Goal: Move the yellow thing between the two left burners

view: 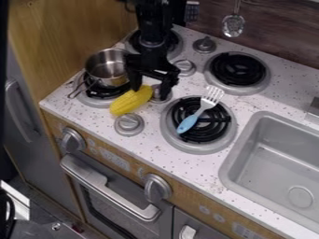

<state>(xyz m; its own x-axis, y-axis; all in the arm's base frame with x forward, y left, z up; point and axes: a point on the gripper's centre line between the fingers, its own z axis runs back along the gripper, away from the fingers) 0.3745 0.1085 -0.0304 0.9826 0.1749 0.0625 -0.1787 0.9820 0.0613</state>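
The black gripper hangs over the left part of the stove, its two fingers apart, one on each side of the upper end of the yellow corn as seen from here. Whether either finger touches the corn cannot be told. The corn lies at a slant on the white counter, between the pot's burner and a front knob. The front left burner is partly under the metal pot. The back left burner is partly hidden behind the arm.
A metal pot stands right beside the gripper's left side. Grey knobs rise from the counter. A blue-handled fork lies across the front right burner. The sink is at the right, and a wall stands behind the stove.
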